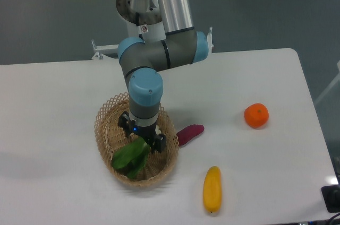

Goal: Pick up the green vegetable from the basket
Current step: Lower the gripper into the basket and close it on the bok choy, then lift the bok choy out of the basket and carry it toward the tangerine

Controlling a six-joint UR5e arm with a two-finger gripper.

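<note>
The pincer (142, 137) was down inside the basket (106, 124), at the stem end of the bok choy (130, 156); whether it gripped the stem could not be told. The bok choy lay in the basket, near the worktop's (53, 97) front edge.

No readable text, labels, brands or nos. anywhere in the frame. One small white tag w/ dark marks sits on the arm (154, 39) near top center, but it's too small & blurred to read.
</note>
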